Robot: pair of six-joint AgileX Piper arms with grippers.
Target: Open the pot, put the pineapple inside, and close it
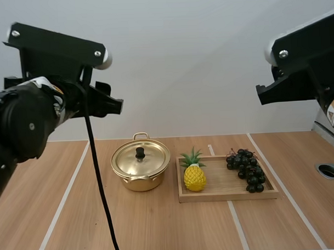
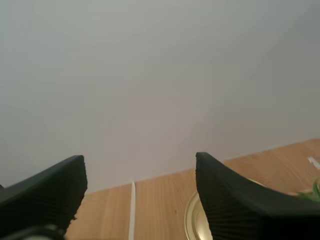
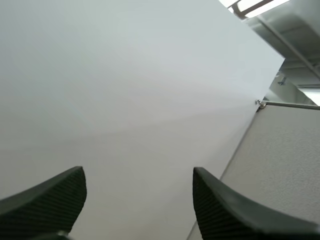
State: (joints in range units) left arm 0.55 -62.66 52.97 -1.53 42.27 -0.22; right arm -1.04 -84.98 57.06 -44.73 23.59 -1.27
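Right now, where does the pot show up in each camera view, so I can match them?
High view: pot mid-table, just left of the wooden tray.
Left wrist view: its gold rim beside the open left gripper.
Right wrist view: aimed at the white wall, off the table.
Shared landmark: the white line left of the pot.

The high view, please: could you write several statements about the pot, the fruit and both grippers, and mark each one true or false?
1. The lid sits on the pot. True.
2. The pineapple is inside the pot. False: it stands on the wooden tray.
3. The grapes lie on the tray, right of the pineapple. True.
4. The left gripper is shut on the lid's knob. False: it is open, high above the table, holding nothing.
5. The right gripper is open. True.
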